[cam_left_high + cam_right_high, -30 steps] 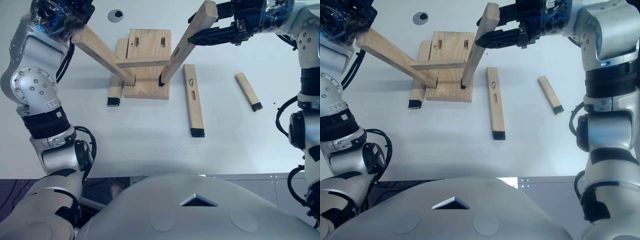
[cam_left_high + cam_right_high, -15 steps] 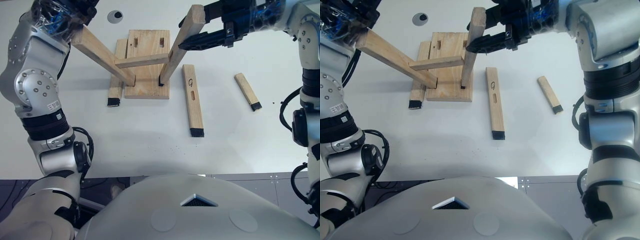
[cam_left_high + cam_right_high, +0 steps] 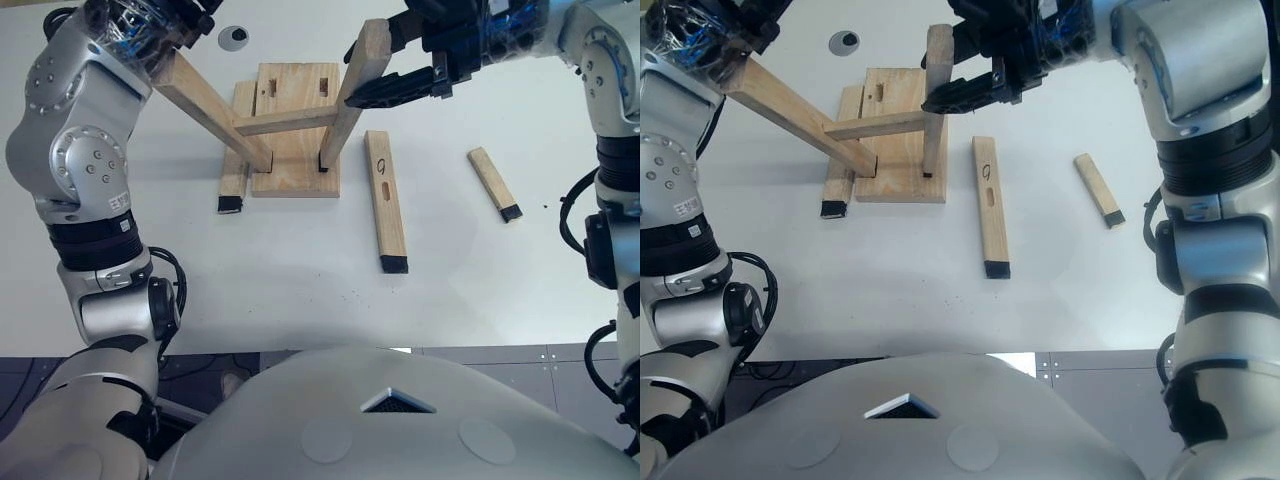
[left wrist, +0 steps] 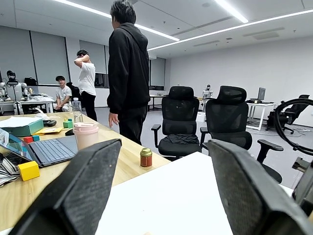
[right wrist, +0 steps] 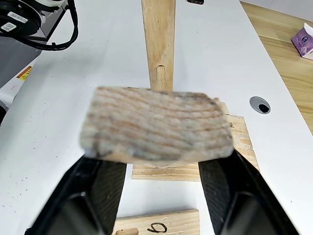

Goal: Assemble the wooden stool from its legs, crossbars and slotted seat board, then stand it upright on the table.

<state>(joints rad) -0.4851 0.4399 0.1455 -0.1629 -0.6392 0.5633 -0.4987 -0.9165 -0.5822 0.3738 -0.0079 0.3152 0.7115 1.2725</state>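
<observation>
progress check — roughly a third done by my guess. the left pincer (image 3: 172, 45) is part open and empty near the top end of one leg (image 3: 215, 110), and the right pincer (image 3: 375, 60) is gripping the top of a second leg (image 3: 350, 105). between the two pincers a crossbar (image 3: 285, 122) is joining those legs into an h-shaped frame. both black-capped feet are resting down below the pincers on the slotted seat board (image 3: 300, 90), which is lying flat on the tabletop (image 3: 300, 290). i can't tell if the feet are sitting in slots or just on the surface.

left to do — a third leg (image 3: 236, 150) is lying below the left pincer, touching the board's edge. a fourth leg (image 3: 386, 205) is lying below the right pincer, nearer the robot. a short crossbar (image 3: 496, 183) is sitting further out to that pincer's right. no stool is standing upright yet.
</observation>
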